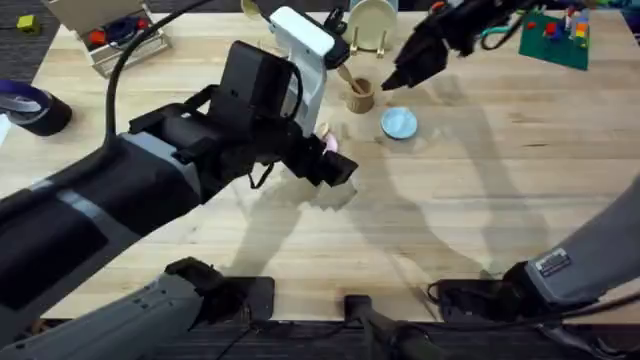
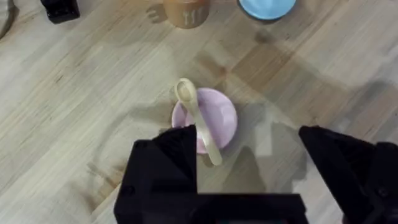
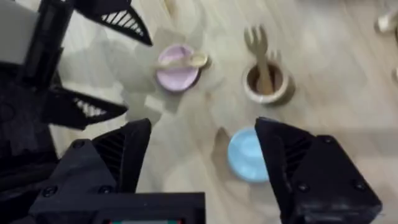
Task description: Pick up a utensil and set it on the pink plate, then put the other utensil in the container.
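The pink plate (image 2: 222, 118) lies on the wooden table with the pale wooden spoon (image 2: 185, 91) resting across it, bowl end over the rim. My left gripper (image 2: 249, 158) hovers open just above the plate, nothing between its fingers. In the overhead view the left gripper (image 1: 335, 170) covers most of the pink plate (image 1: 328, 143). The wooden fork (image 3: 256, 38) stands prongs up inside the tan container (image 3: 268, 92). My right gripper (image 3: 205, 155) is open and empty, above the table near the container (image 1: 361, 98).
A light blue plate (image 1: 399, 123) sits just right of the container. A pale green dish on a rack (image 1: 372, 25) stands behind it. A green brick board (image 1: 555, 38) lies at the back right, a tape roll (image 1: 35, 105) at the left.
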Controlling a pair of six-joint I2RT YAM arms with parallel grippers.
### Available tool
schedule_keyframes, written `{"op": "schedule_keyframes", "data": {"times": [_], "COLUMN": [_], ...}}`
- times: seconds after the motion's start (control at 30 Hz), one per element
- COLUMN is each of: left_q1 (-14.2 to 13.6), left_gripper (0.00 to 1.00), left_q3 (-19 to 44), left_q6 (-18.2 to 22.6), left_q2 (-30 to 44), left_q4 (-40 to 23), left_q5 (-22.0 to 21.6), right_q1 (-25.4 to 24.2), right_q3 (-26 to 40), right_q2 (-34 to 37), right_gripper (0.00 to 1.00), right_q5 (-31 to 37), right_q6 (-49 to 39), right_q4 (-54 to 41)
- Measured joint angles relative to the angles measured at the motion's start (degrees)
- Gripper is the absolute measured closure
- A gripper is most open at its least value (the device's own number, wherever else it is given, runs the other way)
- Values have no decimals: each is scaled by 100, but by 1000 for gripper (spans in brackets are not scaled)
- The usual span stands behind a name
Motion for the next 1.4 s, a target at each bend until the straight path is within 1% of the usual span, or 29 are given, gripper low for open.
{"op": "schedule_keyframes", "data": {"times": [0.43,0.67,0.83,0.93,0.97,1.07,1.27,1.4], "left_q1": [0,0,44,95,103,103,103,105], "left_gripper": [8,8,8,8,8,8,8,8], "left_q3": [0,0,20,108,152,338,810,1342], "left_q6": [0,-21,-340,-480,-498,-543,-569,-564], "left_q2": [0,0,-128,-515,-683,-1306,-2409,-2721], "left_q4": [0,121,108,-29,-104,-600,-2179,-3110], "left_q5": [0,4,17,15,15,-15,-351,-533], "right_q1": [-2,-2,-2,-2,-2,-2,-2,-2], "right_q3": [4,4,-41,-116,-130,-160,-170,-170], "right_q2": [-1114,-1792,-2297,-2569,-2647,-2882,-3375,-3692], "right_gripper": [6,6,6,5,5,6,5,5], "right_q5": [1705,2042,2352,2511,2553,2624,2813,2925], "right_q6": [1484,1832,2038,2132,2154,2228,2376,2412], "right_q4": [-1187,-1505,-1760,-1908,-1953,-2051,-2248,-2280]}}
